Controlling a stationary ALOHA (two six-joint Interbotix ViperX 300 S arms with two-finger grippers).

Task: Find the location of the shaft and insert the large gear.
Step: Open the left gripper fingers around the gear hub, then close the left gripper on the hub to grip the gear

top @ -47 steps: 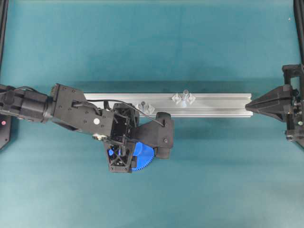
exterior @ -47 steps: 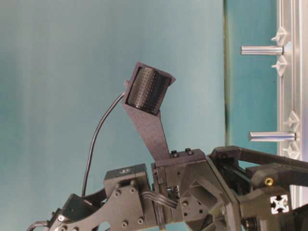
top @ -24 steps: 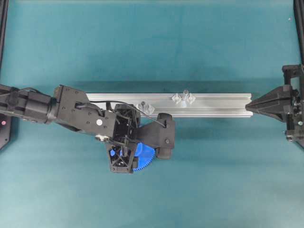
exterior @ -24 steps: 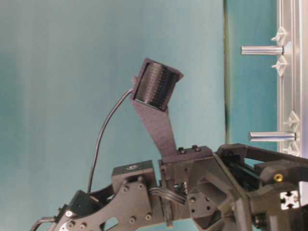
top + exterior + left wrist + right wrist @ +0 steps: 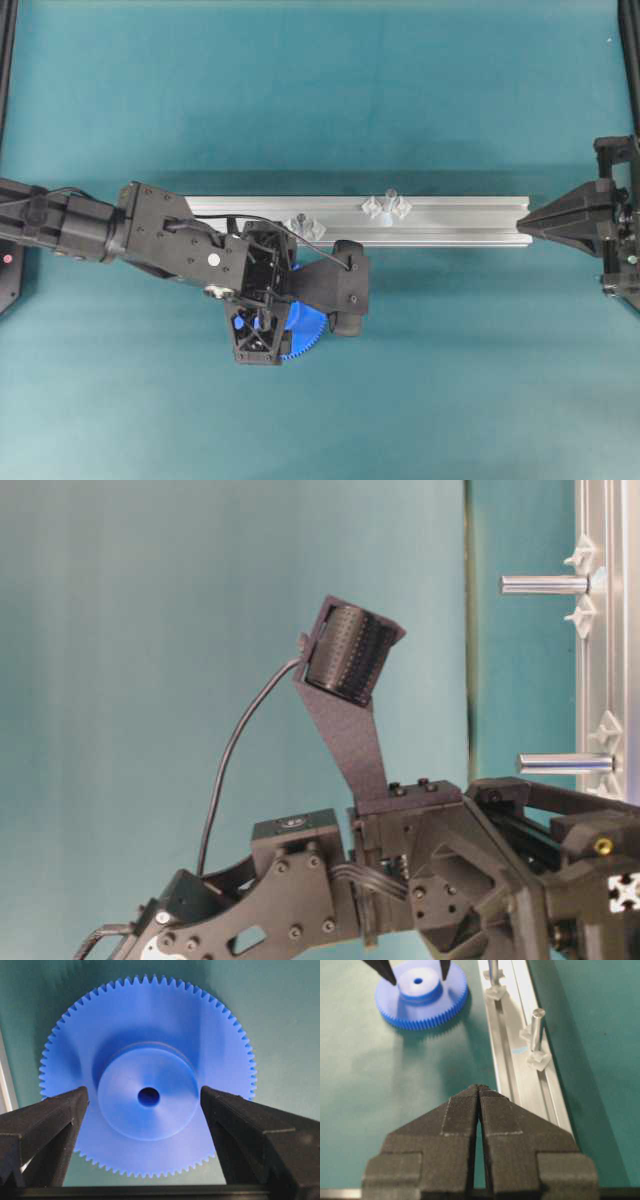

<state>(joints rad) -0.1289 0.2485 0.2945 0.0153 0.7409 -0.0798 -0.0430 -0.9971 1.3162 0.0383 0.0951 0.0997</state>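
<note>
The large gear, bright blue with fine teeth, lies flat on the teal mat, hub and centre hole facing up. My left gripper is open, with one finger on each side of the hub and a gap at both. From overhead only part of the gear shows from under the left wrist. The shaft stands upright on the aluminium rail between two clear mounts, and also shows as the nearer peg, the shaft. My right gripper is shut and empty, at the rail's right end.
A second stud with clear mounts stands on the rail near the left wrist. Black frame posts run along the left and right edges of the mat. The left wrist camera housing sticks up in the table-level view.
The left arm has come down a little over the gear. Its jaws stay open. The gear and the right arm have not moved.
</note>
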